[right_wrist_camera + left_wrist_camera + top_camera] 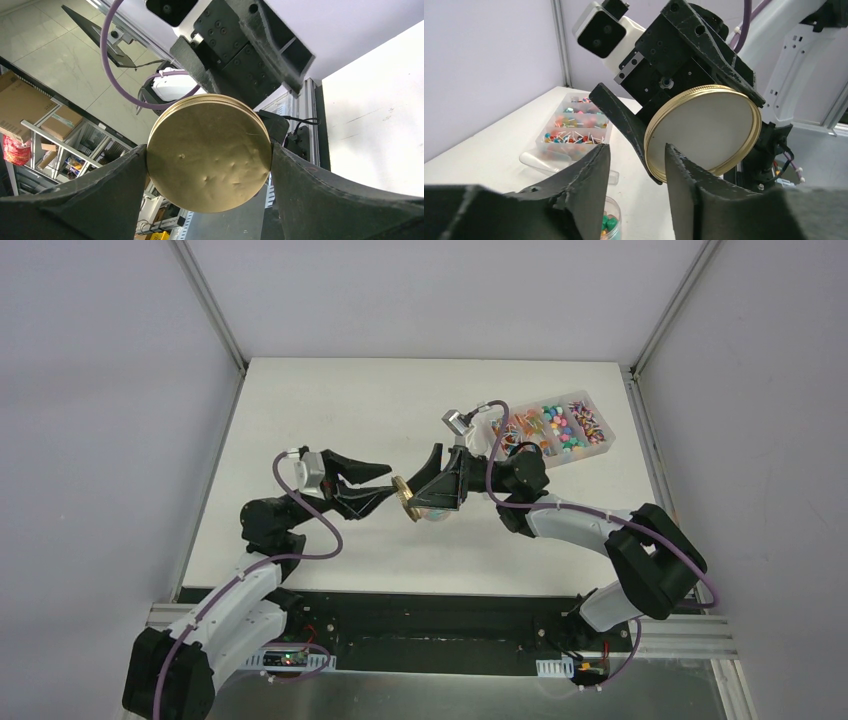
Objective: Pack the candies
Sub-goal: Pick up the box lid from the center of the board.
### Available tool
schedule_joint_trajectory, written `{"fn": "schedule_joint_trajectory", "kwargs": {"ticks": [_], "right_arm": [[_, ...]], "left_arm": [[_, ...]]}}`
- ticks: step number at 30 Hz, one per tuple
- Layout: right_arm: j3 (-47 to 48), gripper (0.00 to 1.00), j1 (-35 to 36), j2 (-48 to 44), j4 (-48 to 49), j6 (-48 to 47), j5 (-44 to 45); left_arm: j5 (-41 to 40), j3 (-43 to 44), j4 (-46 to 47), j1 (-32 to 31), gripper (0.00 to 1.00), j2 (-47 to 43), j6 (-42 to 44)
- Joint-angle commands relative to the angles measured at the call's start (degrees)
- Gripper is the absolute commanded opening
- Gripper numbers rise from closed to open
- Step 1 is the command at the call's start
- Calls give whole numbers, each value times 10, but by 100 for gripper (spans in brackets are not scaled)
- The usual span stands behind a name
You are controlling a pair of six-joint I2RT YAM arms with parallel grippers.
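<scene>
Tiny multicoloured candies fill a clear compartment box at the table's back right; the candies also show in the left wrist view. A small clear jar holding green and orange candies stands on the table below my left fingers. My right gripper is shut on a round gold lid and holds it on edge above the table, with its white inside facing my left gripper. My left gripper is open and empty, its tips just short of the lid's rim.
A clear plastic scoop lies on the table between the box and the jar. The white table ends at grey walls behind and on both sides. A black rail runs along the near edge.
</scene>
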Motion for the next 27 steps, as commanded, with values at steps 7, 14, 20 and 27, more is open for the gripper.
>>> {"fn": "schedule_joint_trajectory", "kwargs": {"ticks": [7,14,20,27], "right_arm": [[13,80,-16,10,42,10,19],[11,80,-74,4,-49,-22,36],[69,80,-94,-13,-339,-189,72],[181,80,-92,-1,-677,-394,232]], "left_arm": [[-111,22,-187,3,88,-89,81],[-224,82,-440,3,99,-145,173],[-346,153,-611,3,99,-158,227],[-492,182,-698,3,99,-178,236]]}}
